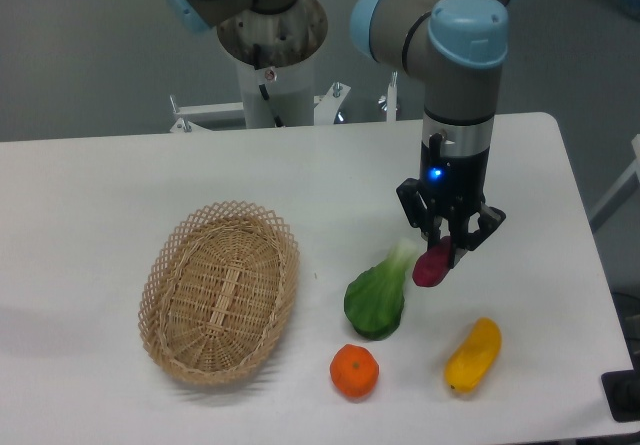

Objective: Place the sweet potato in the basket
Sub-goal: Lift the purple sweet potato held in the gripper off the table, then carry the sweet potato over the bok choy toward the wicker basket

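The gripper (447, 248) hung over the right half of the table (90, 195), its fingers clamped on the sweet potato (433, 264), which was held clear of the tabletop just right of the bok choy (377, 298). The basket (219, 291) sat well apart to the left, with an orange (354, 371) and a yellow vegetable (473, 354) near the front edge

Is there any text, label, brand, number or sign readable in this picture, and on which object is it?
None can be read.
Arm: no printing shows; only a small blue light above the gripper.
Basket, sweet potato, orange, yellow vegetable, green vegetable, table: no labels or stickers visible.
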Controlling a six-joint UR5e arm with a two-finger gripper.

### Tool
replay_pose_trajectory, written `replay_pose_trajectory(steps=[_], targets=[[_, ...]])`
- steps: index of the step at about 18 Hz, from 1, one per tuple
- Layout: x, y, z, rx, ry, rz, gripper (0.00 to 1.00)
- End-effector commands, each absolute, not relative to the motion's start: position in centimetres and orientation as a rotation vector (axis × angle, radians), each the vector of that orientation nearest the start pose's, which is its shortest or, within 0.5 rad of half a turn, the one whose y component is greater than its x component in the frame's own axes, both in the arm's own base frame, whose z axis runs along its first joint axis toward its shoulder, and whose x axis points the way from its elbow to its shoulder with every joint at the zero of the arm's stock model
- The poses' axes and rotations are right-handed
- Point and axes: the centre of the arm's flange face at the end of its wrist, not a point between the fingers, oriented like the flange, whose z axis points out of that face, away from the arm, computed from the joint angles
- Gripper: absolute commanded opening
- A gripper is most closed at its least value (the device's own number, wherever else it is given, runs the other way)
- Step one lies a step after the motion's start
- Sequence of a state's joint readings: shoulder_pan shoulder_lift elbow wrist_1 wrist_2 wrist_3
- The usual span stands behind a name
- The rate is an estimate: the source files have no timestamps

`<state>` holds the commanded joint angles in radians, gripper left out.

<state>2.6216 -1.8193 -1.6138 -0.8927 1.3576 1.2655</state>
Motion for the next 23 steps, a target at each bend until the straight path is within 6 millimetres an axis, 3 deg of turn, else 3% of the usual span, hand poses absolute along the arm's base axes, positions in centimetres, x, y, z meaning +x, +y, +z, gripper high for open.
replay_pose_trajectory(steps=[6, 11, 16, 18, 23], targets=[[-44.7, 43.8, 41.7, -2.749, 0.314, 0.357, 0.21], [-41.6, 45.8, 42.3, -2.736, 0.263, 0.327, 0.21], [-36.6, 49.6, 42.8, -2.719, 0.128, 0.285, 0.21], [-34.2, 50.9, 42.0, -2.748, 0.107, 0.279, 0.21], [-25.7, 54.7, 38.5, -2.809, 0.185, 0.309, 0.22]])
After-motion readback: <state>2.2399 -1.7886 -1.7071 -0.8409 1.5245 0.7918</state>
